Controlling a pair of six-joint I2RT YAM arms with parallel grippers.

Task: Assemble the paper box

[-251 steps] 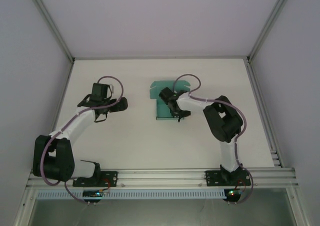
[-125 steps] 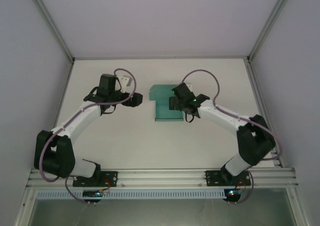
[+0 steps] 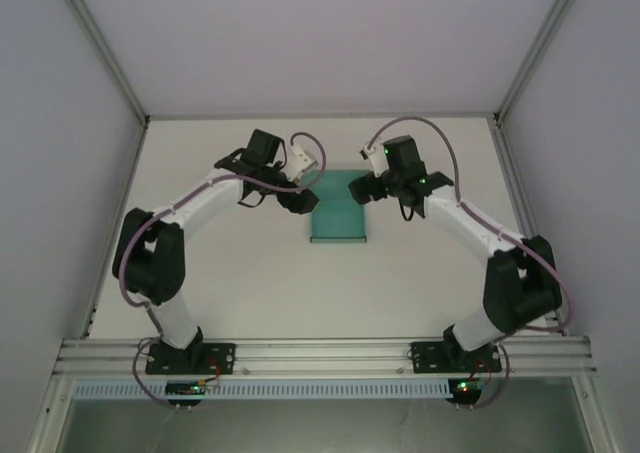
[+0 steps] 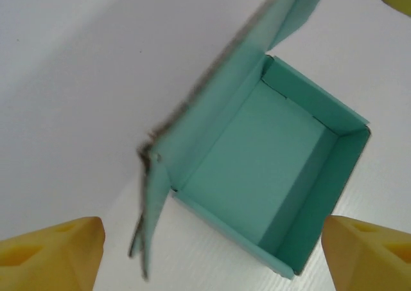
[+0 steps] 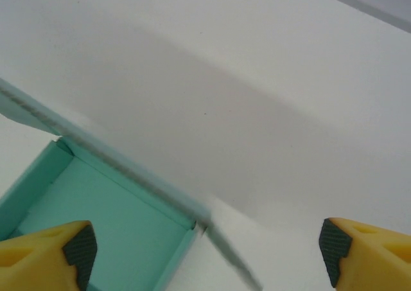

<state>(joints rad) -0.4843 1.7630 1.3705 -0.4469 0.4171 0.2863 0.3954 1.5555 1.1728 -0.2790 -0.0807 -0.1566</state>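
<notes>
1. At the middle of the table [image 3: 230, 273], toward its far side: the paper box [image 3: 338, 221], walls folded up, sitting flat.
2. Lid flap [image 4: 221, 101] stands raised along one edge; the inside is bare.
3. Left end effector [image 3: 305, 202] just beside the box's left, fingers spread, holding nothing. Right end effector [image 3: 361, 189] near its far right corner, also spread and empty.
4. Step in hand, as I read it: closing the lid.
5. Next move likely calls for one side steadying the box while the other presses the flap down and tucks it.
</notes>
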